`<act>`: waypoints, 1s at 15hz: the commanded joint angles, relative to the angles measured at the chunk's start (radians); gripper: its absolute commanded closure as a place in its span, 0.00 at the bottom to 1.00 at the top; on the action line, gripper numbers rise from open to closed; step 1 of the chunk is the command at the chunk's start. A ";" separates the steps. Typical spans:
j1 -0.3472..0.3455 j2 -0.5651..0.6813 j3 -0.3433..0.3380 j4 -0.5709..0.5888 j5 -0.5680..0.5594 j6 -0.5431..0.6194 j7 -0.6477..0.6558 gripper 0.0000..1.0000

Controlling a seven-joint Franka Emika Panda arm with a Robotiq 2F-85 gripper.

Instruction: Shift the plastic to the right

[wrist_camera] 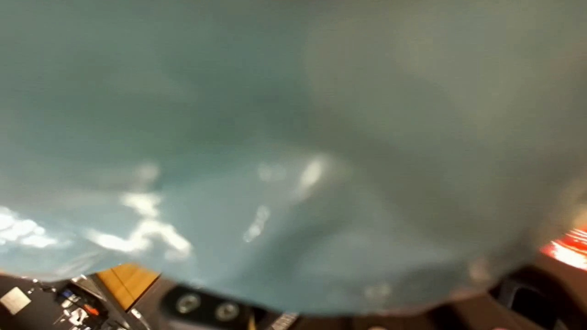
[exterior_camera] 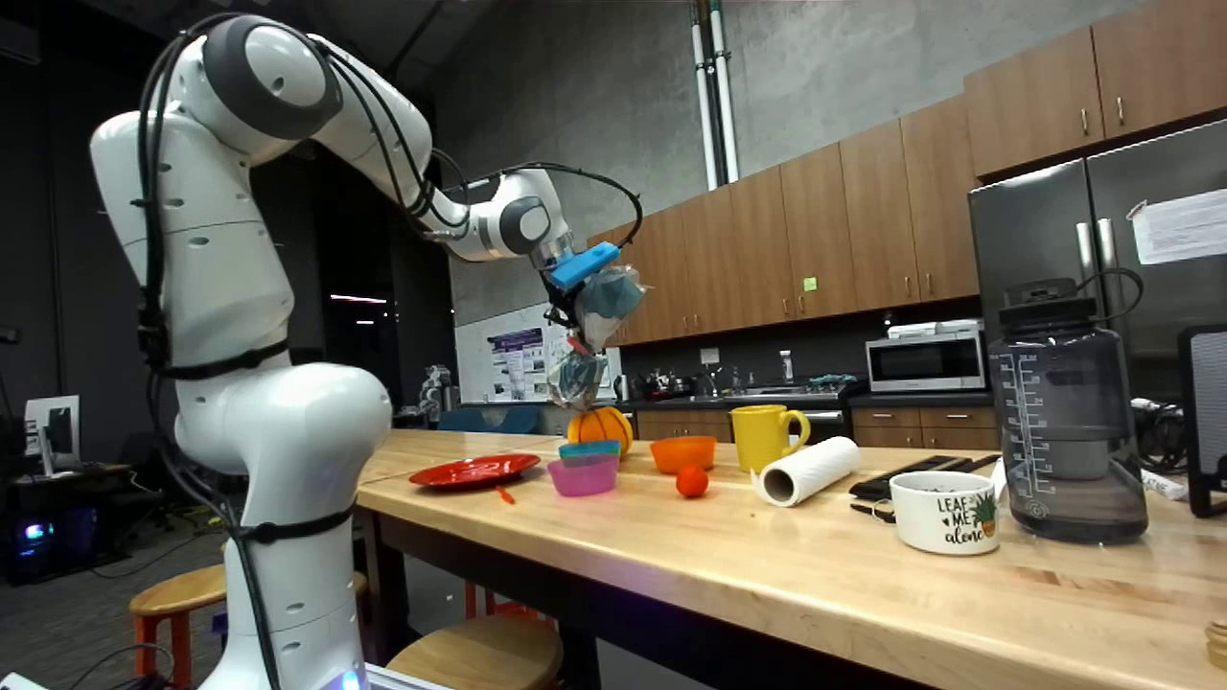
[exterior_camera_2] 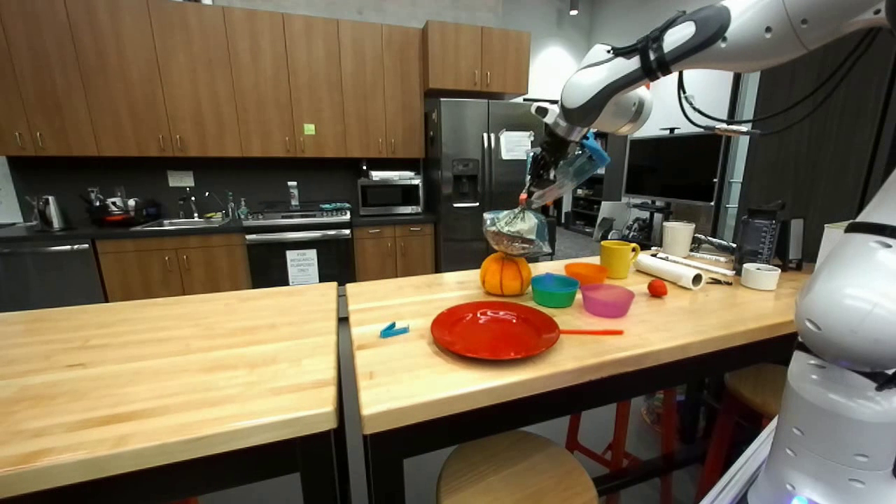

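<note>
The crumpled, bluish, see-through plastic (exterior_camera_2: 518, 234) hangs pinched in the black gripper (exterior_camera_2: 529, 200). This looks like the carrying part; next, take it right, then down.

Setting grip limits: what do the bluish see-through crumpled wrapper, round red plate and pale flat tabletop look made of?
Wrapper: thin glossy plastic film, likely; see-through, with bright crease highlights.
Plate: glossy; hard plastic or glazed ceramic, can't tell; bright reflections.
Tabletop: wood, semi-gloss; streaky grain shows.
</note>
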 commanded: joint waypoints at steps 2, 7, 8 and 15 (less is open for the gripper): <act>-0.046 -0.122 -0.046 -0.079 -0.034 -0.004 0.083 1.00; -0.153 -0.193 -0.067 -0.136 -0.151 -0.007 0.246 1.00; -0.177 -0.204 -0.070 -0.144 -0.180 -0.013 0.287 1.00; -0.326 -0.256 -0.117 -0.142 -0.327 -0.152 0.579 1.00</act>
